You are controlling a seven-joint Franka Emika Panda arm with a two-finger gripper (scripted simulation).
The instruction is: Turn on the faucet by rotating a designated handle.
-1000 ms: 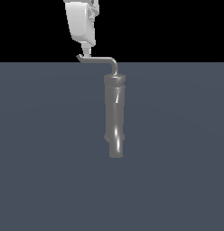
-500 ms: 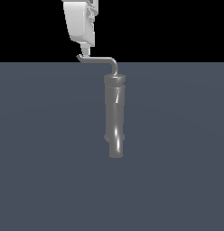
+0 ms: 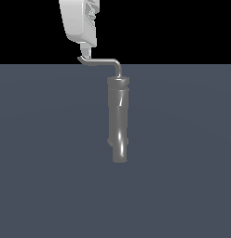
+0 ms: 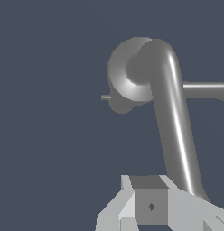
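The floor (image 3: 43, 162) is the largest thing here, a flat dull blue-grey surface that fills the lower part of the exterior view and lies behind everything in the wrist view.

Next in size is the faucet (image 3: 118, 121), a glossy dark-grey cylinder standing upright with a collar at its upper end. It sits below the pincer and off toward the exterior view's right of it, clearly apart from the fingers. From the wrist camera it is seen end on, as a rounded cap (image 4: 127, 74) beyond the pincer, with a thick bar running off to one side at the level of the cap.

The white pincer (image 3: 85, 51) comes down out of the top of the exterior view, its body pale against the black background. Its tip stands right at the far end of the handle.

The handle (image 3: 103, 61) is the slimmest piece: a thin grey rod that rises from the faucet's top, bends at a curved elbow and runs level toward the pincer, ending in a small upturned tip directly under the fingers. In the wrist view the rod (image 4: 175, 131) sweeps from the cap down to the grey fingers (image 4: 150, 205) and seems to pass beside them; whether the jaws are closed on it or only touching it cannot be told from either view.
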